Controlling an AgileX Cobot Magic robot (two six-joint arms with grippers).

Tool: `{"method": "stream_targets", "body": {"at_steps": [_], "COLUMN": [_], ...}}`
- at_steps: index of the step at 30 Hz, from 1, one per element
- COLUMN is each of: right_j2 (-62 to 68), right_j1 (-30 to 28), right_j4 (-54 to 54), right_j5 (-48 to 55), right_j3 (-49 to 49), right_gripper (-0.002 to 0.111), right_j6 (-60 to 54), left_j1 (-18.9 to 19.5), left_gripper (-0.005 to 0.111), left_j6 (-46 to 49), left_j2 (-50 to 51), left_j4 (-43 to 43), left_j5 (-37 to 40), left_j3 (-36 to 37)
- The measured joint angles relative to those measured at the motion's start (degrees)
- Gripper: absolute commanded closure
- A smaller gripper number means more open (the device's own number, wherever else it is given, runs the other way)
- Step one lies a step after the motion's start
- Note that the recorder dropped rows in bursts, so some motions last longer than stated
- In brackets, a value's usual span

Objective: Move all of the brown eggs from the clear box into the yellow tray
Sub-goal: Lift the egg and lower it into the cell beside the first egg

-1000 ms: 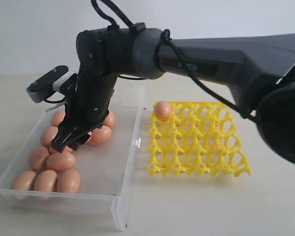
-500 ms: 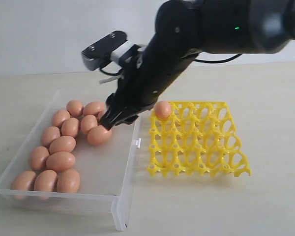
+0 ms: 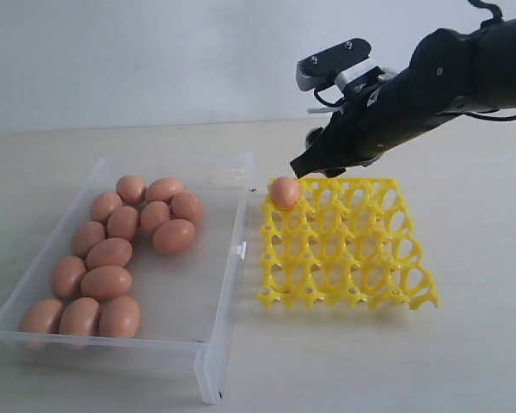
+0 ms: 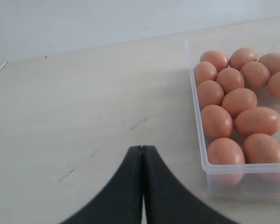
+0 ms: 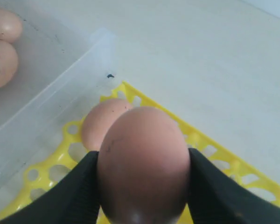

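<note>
The brown eggs point(image 3: 109, 253), smooth oval orange-brown shells all alike, should be treated as light, rigid, slippery and fragile: the shell will not yield, so excess clamping force risks cracking it, while too little lets it slide on the curved surface. The judged best hold is across the widest part of the short axis, one pad on each side. Most eggs lie clustered in the clear box point(image 3: 225, 301), a shallow transparent plastic container set just beside the yellow tray point(image 3: 353, 249), a bright yellow openwork plastic grid of round cups. One seated egg point(image 3: 285, 191) occupies the tray's far corner cup, the corner nearest the box. The right gripper point(image 3: 308, 163) hovers above the tray's far edge, just beside that corner, with its black jaws spread wide and clamped on the carried egg point(image 5: 142, 163), one jaw on each flank at the broadest part. The carried egg hangs above the tray close to the seated egg, clear of it, and is not yet in a cup. The left gripper point(image 4: 142, 149) has its jaws pressed together and holds nothing; it sits over the bare table point(image 4: 84, 116), apparently beyond the box wall facing away from the tray.
</note>
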Motion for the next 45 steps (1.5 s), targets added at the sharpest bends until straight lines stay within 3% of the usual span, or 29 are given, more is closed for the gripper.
{"method": "stream_targets", "body": {"at_steps": [9, 41, 45], "right_j2": [6.5, 8.7, 8.7], "right_j1": [-1.0, -2.2, -2.2], "right_j4": [1.6, 3.3, 3.5], "right_j5": [-6.3, -8.4, -8.4], "right_j3": [0.2, 0.2, 0.2], "right_gripper": [0.108, 0.108, 0.098], "right_j6": [-0.1, -0.5, -0.5], "left_j1": [0.0, 0.0, 0.0], "left_gripper": [0.107, 0.107, 0.107], "left_j6": [0.0, 0.0, 0.0], "left_j2": [0.0, 0.0, 0.0], "left_j4": [0.0, 0.0, 0.0], "left_j5": [0.0, 0.0, 0.0], "left_j3": [0.0, 0.0, 0.0]}}
